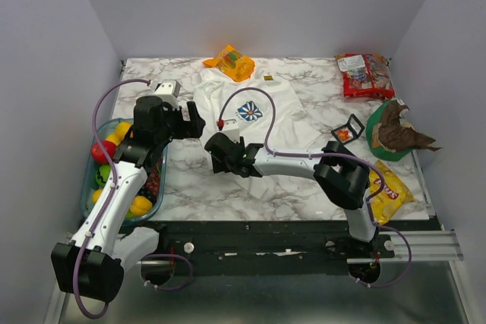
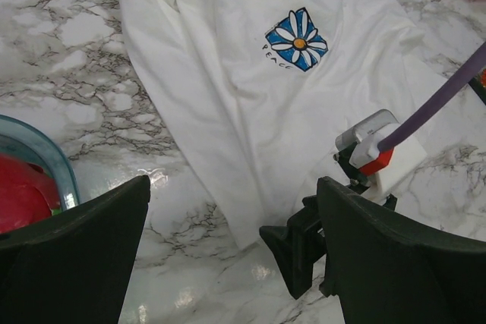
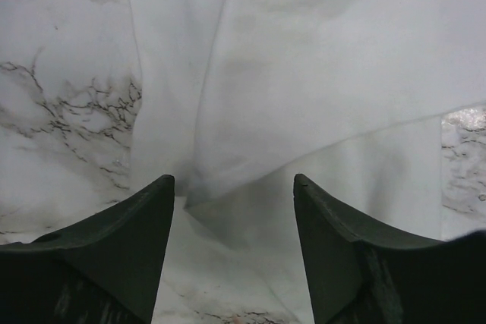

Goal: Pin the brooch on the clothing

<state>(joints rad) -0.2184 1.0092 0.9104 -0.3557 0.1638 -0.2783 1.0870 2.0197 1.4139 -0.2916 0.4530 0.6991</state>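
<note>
Two robot arms are standing at the near edge of a marble bench (image 1: pixel 197 187).

From the near right corner, the right arm is folding at its elbow and reaching low and leftward across the bench. Its claw (image 1: pixel 215 148) is hovering at the near hem of the clothing (image 1: pixel 285 108). The right wrist view is showing the claw (image 3: pixel 233 180) spread wide with nothing between its fingers (image 3: pixel 129 240). White fabric is lying just beyond the tips, but whether they are touching it cannot be told.

From the near left corner, the left arm is leaning away toward the far edge, alongside a glass dish of toy fruit (image 1: pixel 85 187) at the left edge. Its wrist is turning rightward, aiming the left claw (image 1: pixel 194 121) at the shirt's left side. In the left wrist view this claw (image 2: pixel 231 187) is also gaping open and empty, above bare marble and the hem of the clothing (image 2: pixel 228 73).

The clothing is lying flat in the middle of the bench toward the far edge, with its blue-and-white daisy print (image 1: pixel 249 111) facing up.

The brooch (image 1: pixel 344 134), a tiny orange speck, is sitting on a small dark square card (image 1: pixel 355 123) toward the right edge, well apart from both claws and off the shirt.

Beside it, a green plate (image 1: pixel 376 138) is sitting at the right edge. An orange bag (image 1: pixel 230 62) is lying at the far edge, and a red packet (image 1: pixel 364 73) in the far right corner.
</note>
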